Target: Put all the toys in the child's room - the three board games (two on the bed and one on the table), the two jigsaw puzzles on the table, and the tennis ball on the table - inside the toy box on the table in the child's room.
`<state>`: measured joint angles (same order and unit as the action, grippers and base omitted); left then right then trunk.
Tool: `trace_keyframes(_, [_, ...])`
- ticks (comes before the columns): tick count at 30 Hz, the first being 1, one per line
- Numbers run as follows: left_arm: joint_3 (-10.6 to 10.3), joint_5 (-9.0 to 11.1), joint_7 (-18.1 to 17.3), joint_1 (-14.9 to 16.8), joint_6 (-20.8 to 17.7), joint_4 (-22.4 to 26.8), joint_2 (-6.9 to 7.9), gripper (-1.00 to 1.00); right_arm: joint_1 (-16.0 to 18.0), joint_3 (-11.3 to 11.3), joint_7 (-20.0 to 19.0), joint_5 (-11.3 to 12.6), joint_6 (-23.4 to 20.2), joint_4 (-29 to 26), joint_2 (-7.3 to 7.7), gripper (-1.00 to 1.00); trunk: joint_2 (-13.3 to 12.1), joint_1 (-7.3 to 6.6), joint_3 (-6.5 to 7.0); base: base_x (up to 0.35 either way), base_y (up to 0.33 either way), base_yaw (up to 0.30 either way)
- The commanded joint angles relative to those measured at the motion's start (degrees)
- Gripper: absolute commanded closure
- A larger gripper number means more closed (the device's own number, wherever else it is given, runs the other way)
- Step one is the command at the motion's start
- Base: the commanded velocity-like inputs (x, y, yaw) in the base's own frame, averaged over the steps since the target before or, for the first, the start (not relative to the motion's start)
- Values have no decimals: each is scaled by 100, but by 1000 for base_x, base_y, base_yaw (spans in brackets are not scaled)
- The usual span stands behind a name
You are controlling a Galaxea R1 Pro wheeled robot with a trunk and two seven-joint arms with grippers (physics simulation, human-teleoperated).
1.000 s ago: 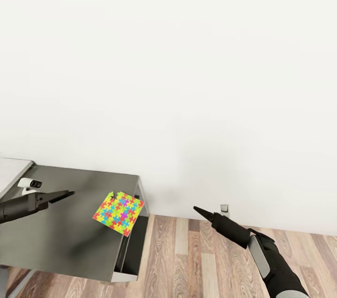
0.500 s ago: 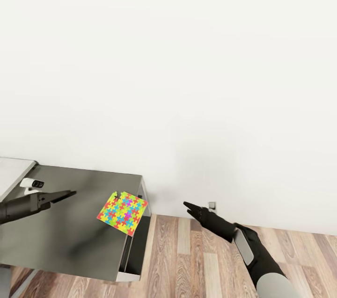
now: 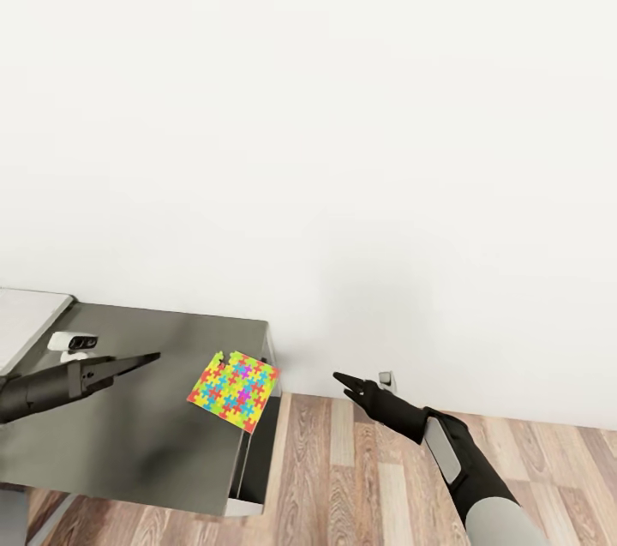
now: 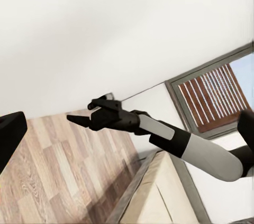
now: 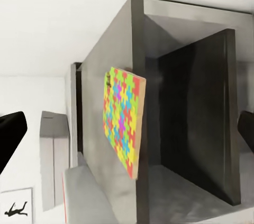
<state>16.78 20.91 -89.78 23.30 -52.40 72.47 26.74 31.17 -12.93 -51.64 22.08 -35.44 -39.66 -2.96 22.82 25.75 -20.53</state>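
One jigsaw puzzle (image 3: 234,386), a thin board of bright interlocking pieces, lies flat at the right end of the dark grey table (image 3: 128,435), with one corner over the edge. My left gripper (image 3: 146,358) hovers above the table to the left of the puzzle, apart from it. My right gripper (image 3: 341,378) hangs over the wood floor to the right of the table's end, pointing toward the puzzle (image 5: 124,123). In both wrist views the fingers stand at the two frame edges, so both are open and hold nothing. The right gripper (image 4: 79,120) also shows from the left wrist.
A small white camera on my left arm shows over the table. A paler surface (image 3: 21,315) adjoins at far left. A dark open recess (image 5: 196,123) lies under the table top. A small grey camera is mounted on my right gripper.
The camera has shifted slightly. My right gripper has moved left, closer to the table's end. My left gripper has reached a little further toward the puzzle. The puzzle has not moved.
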Motion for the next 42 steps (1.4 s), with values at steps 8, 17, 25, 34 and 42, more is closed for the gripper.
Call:
trace_keyframes(8, [-4, 34, -22, -9, -68, 35, -10, -100, 75, -17, -5, -8, -56, 39, -9, -100, 10, 3, -9, 0, 150, 0])
trace_keyframes(17, [-23, 43, -22, -11, -72, 89, -19, -100, 115, -1, -8, -11, -75, 55, 0, -100, 10, 3, -9, 0, 76, 0])
trace_keyframes(25, [-530, 321, -22, -200, -325, 804, -387, -100, 125, 1, -5, -17, -77, 55, -1, -100, 10, 3, -9, 0, 3, 0])
trace_keyframes(34, [-963, 477, -22, -228, -330, 927, -789, -100, 126, 1, -11, -20, -79, 55, -2, -100, 10, 3, -9, -7, 16, 0])
trace_keyframes(42, [-967, 512, -22, -229, -317, 935, -809, -100, 126, 1, -11, -20, -85, 55, 3, -100, 10, 3, -9, -27, 91, 0])
